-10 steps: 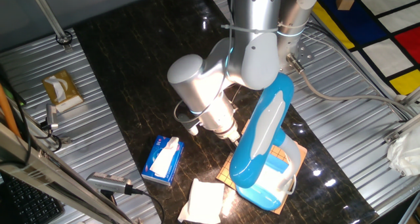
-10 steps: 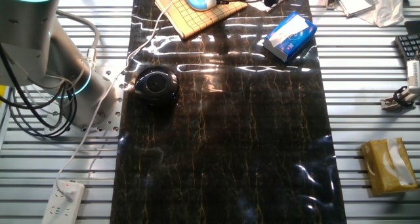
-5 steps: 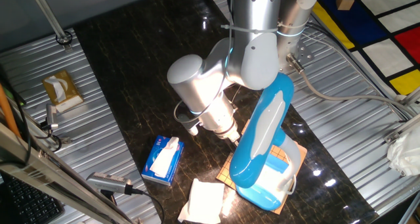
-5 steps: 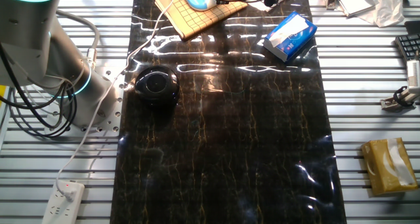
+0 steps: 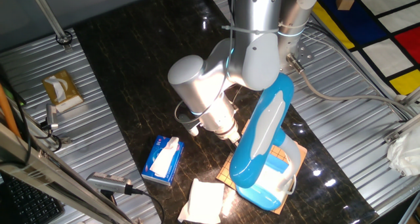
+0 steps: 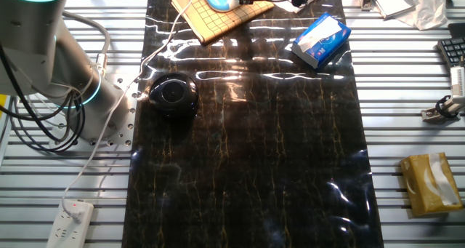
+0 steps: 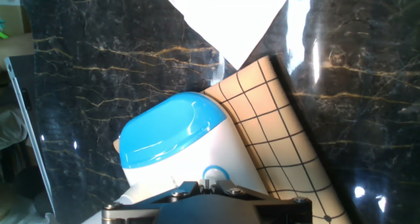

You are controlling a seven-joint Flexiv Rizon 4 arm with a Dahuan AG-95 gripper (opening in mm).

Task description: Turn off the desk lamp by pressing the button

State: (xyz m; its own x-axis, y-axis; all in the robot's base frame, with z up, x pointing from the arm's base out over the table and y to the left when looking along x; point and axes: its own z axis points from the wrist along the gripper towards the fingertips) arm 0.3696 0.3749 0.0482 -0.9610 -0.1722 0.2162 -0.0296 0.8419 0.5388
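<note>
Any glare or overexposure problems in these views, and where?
One fixed view: small specular spots on the dark marble table, desk lamp cleanly exposed. Other fixed view: broad wavy glare streaks across the tabletop near the blue tissue pack. Hand view: white sheet blown out, reflections at right.

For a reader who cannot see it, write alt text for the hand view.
Looking down past the dark gripper body, the desk lamp fills the lower centre: a glossy sky-blue top on a white base with a small blue ring mark. It stands on a tan gridded board on a black marble-patterned tabletop; a white sheet lies beyond.
</note>
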